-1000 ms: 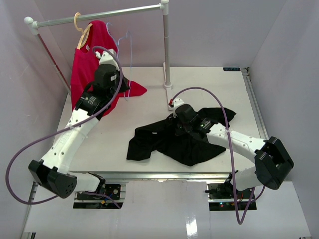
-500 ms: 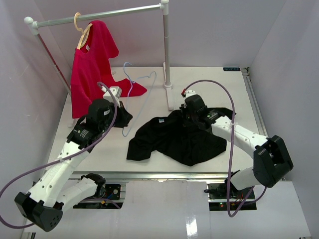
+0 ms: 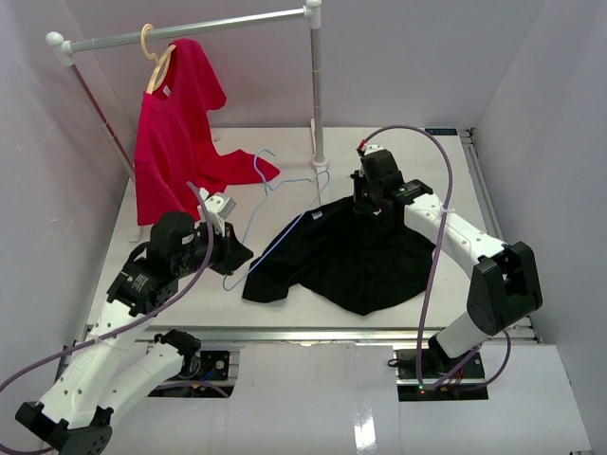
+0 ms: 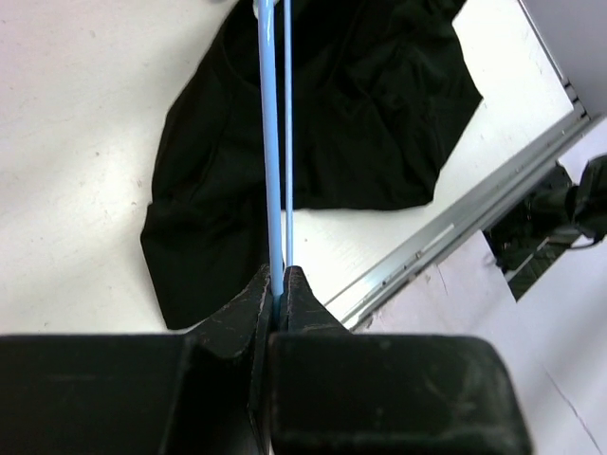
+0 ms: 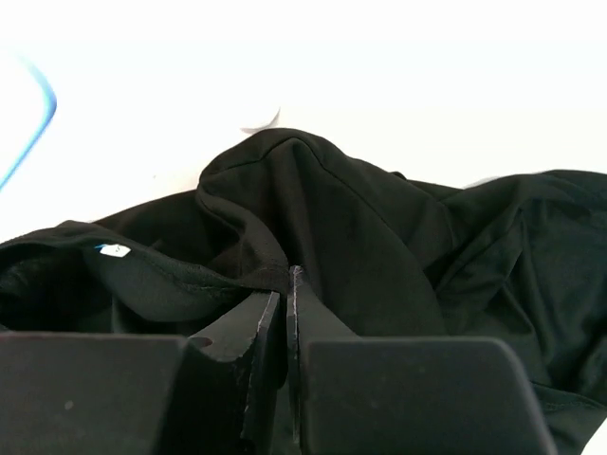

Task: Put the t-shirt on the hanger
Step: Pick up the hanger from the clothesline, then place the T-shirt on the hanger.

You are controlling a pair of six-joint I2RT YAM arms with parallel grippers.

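The black t-shirt (image 3: 356, 256) lies spread on the white table, its collar end lifted at the back. My right gripper (image 3: 365, 204) is shut on the collar edge (image 5: 237, 275) and holds it up. The light-blue wire hanger (image 3: 275, 204) is held slanted above the table left of the t-shirt, hook toward the back and one wire over the shirt's left edge. My left gripper (image 3: 234, 256) is shut on the hanger's near end, the blue wire (image 4: 273, 171) pinched between its jaws. In the left wrist view the t-shirt (image 4: 360, 104) lies beyond the wire.
A red shirt (image 3: 175, 133) hangs on a tan wooden hanger (image 3: 156, 57) from the grey rail (image 3: 190, 30) at the back left. The rail's upright post (image 3: 316, 95) stands on the table behind the t-shirt. The table's metal front edge (image 4: 455, 223) runs close to the left gripper.
My left gripper has carried the blue hanger down from the rail and toward the near side, holding it in the air beside the t-shirt. My right gripper has pulled the collar back and up, stretching the shirt.
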